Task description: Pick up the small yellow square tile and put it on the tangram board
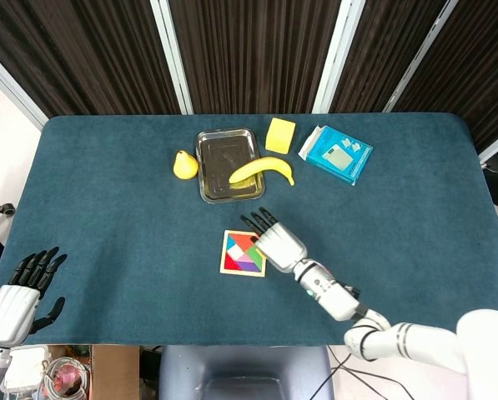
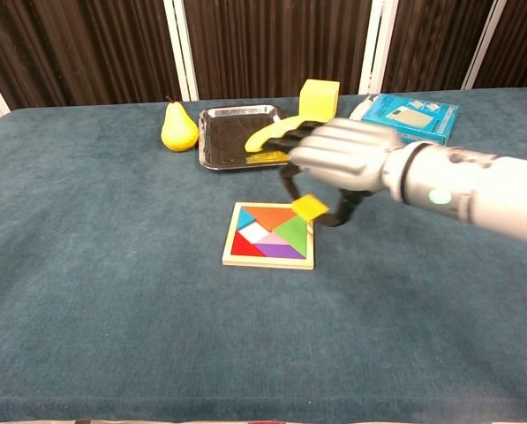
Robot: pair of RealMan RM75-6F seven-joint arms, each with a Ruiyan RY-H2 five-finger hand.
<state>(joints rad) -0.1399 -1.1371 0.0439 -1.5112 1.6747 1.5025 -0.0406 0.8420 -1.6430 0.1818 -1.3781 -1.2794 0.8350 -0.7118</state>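
Note:
My right hand (image 2: pixel 342 159) hangs above the right edge of the tangram board (image 2: pixel 270 235) and pinches the small yellow square tile (image 2: pixel 310 208) from above, clear of the table. In the head view the right hand (image 1: pixel 278 242) covers the tile and part of the board (image 1: pixel 240 253). The board is a wooden square filled with coloured pieces. Far off at the table's near left edge, my left hand (image 1: pixel 19 290) is open and holds nothing.
A steel tray (image 2: pixel 223 141) with a banana (image 2: pixel 274 134) across it stands at the back, a pear (image 2: pixel 179 129) to its left. A yellow block (image 2: pixel 319 96) and a blue box (image 2: pixel 409 117) lie to the right of the tray.

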